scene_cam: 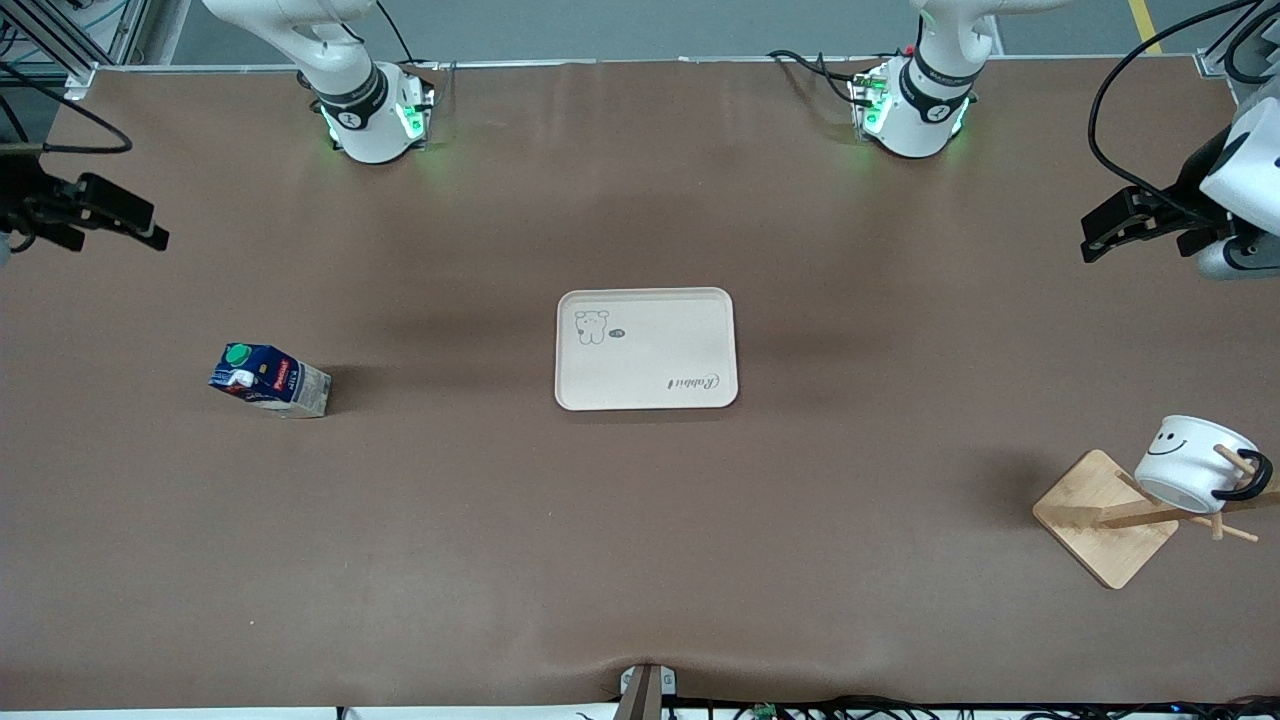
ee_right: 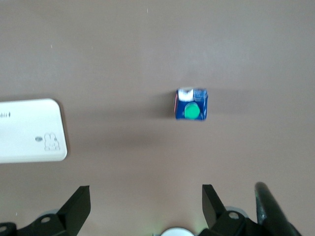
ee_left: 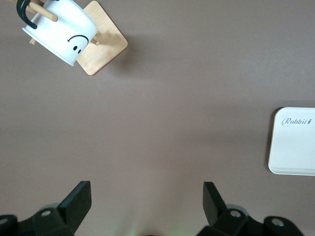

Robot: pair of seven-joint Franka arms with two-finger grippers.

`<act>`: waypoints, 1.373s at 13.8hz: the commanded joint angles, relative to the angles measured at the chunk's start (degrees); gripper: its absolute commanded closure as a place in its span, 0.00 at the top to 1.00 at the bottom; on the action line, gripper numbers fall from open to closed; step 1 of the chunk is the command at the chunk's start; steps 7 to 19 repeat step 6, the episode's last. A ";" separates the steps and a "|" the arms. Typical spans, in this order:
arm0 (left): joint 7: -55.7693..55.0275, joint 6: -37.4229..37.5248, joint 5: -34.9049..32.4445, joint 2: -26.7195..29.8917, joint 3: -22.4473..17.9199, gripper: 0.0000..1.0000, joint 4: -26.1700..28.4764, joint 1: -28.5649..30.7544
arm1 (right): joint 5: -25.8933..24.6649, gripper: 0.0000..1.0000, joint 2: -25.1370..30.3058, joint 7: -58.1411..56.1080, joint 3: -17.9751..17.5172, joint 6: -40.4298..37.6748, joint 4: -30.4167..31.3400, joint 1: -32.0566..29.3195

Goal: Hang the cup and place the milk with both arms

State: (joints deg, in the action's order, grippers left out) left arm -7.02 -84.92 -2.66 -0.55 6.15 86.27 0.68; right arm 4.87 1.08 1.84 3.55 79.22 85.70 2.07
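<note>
White cup [scene_cam: 1190, 464] hung on rack [scene_cam: 1105, 517]; milk [scene_cam: 268, 379] stood apart from tray [scene_cam: 646, 349]. Left gripper [scene_cam: 1135, 225] and right gripper [scene_cam: 105, 215] hovered spread, empty.

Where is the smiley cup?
The cup hangs by its handle on the wooden rack, at the left arm's end of the table, nearer the front camera than the tray.

Brown table [scene_cam: 640, 560], grey floor [scene_cam: 640, 25]

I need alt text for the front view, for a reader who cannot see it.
A white cup hangs on a wooden rack at the left arm's end; the milk stands at the right arm's end, a tray between. Both arms wait.
</note>
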 commanded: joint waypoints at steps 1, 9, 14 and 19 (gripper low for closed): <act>0.25 -0.16 0.56 -0.24 -0.09 1.00 -0.67 0.11 | 0.05 1.00 2.00 0.45 -1.71 -1.96 1.66 -1.46; 0.08 -0.25 0.99 -0.33 0.00 1.00 -0.58 -0.16 | -1.71 1.00 2.17 -9.22 -1.09 -2.93 0.96 -1.63; 0.08 -0.25 0.99 -0.33 0.00 1.00 -0.58 -0.16 | -1.71 1.00 2.17 -9.22 -1.09 -2.93 0.96 -1.63; 0.08 -0.25 0.99 -0.33 0.00 1.00 -0.58 -0.16 | -1.71 1.00 2.17 -9.22 -1.09 -2.93 0.96 -1.63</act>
